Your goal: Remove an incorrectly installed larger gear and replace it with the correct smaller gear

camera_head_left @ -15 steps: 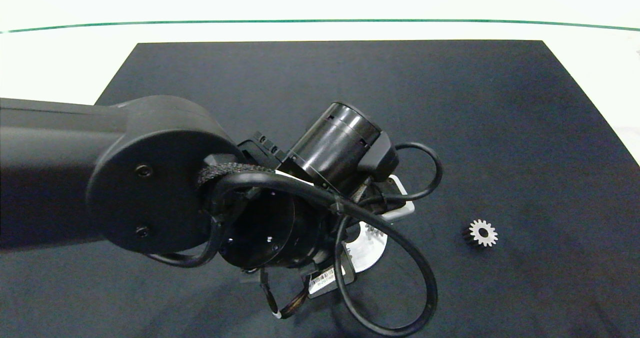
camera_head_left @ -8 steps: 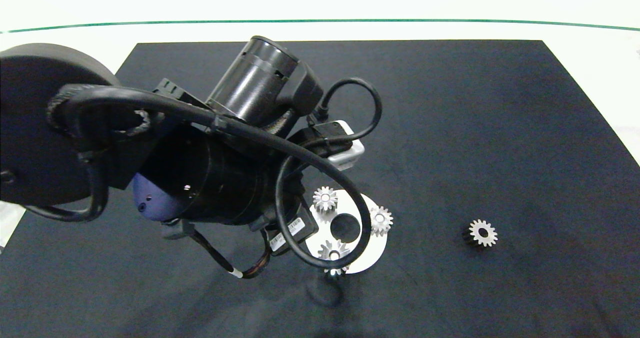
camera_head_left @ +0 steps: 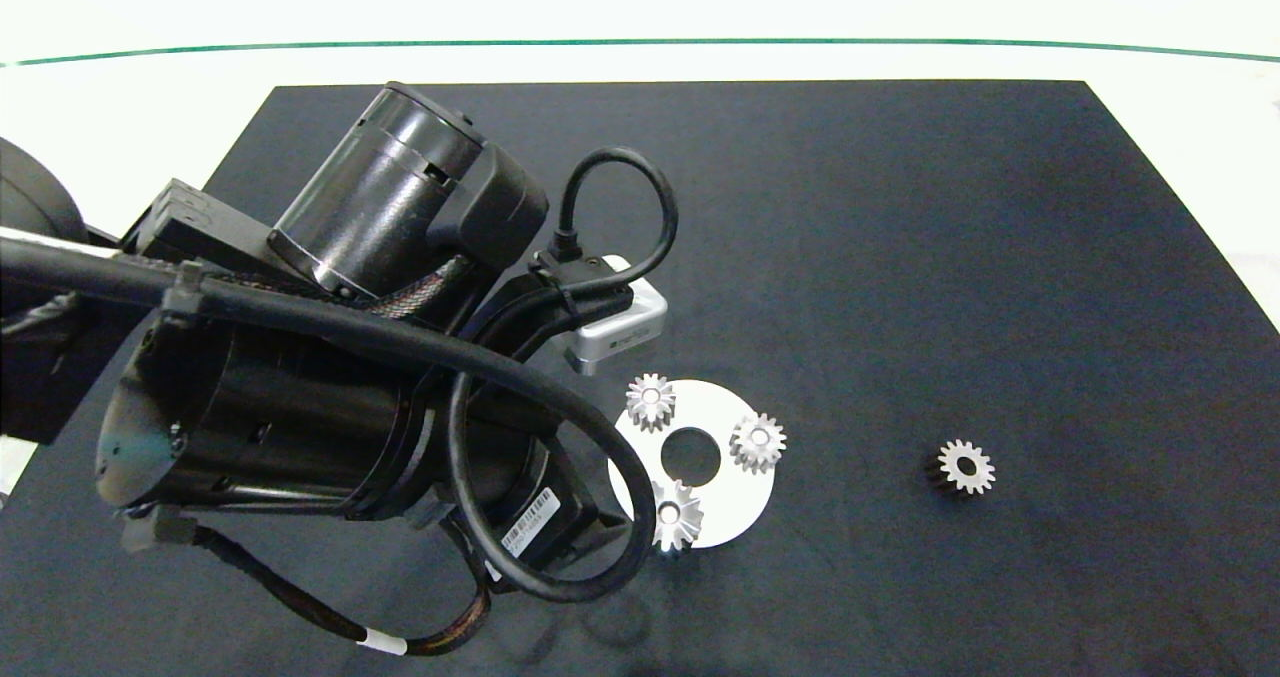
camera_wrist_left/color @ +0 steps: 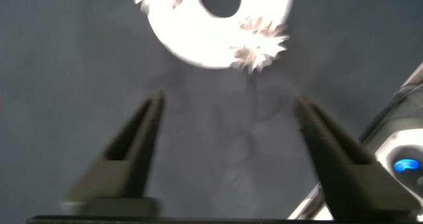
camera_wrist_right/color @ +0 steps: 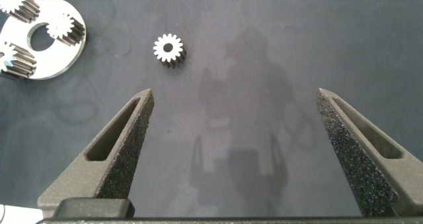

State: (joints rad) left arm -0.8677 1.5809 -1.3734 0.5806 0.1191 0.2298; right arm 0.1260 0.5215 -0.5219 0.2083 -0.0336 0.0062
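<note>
From the head view, a black mat [camera_head_left: 900, 257] covers most of a white table [camera_head_left: 120, 127], and a thin green line [camera_head_left: 640, 42] runs across the pale surface beyond the mat. On the mat lies a round silver disc [camera_head_left: 735, 502] with a dark centre hole, and three gears stand on it around that hole. The one at the disc's near edge is the larger gear [camera_head_left: 677, 517], with long, sharp, flared teeth like a starburst. The other two on the disc, at the far-left gear [camera_head_left: 650, 401] and the right-hand gear [camera_head_left: 758, 442], have short blunt teeth. Well to the right of the disc, alone on the mat, lies the smaller gear [camera_head_left: 965, 467], bright flat face up, dark sides, round hole. The left arm [camera_head_left: 330, 397] comes in from the left, its bulk and looping cables just beside the disc's left edge; its fingers are mostly hidden here.

In the left wrist view, the left gripper [camera_wrist_left/color: 231, 158] hovers above bare mat with its fingers spread wide and nothing between them. Beyond the tips lies the disc [camera_wrist_left/color: 192, 42], blurred, with the larger gear [camera_wrist_left/color: 259, 44] at its rim.

In the right wrist view, the right gripper [camera_wrist_right/color: 231, 158] is also spread wide and empty over the mat. The smaller gear [camera_wrist_right/color: 169, 49] lies beyond its fingertips, well clear of them, and the disc [camera_wrist_right/color: 46, 62] with its gears sits further off to one side
</note>
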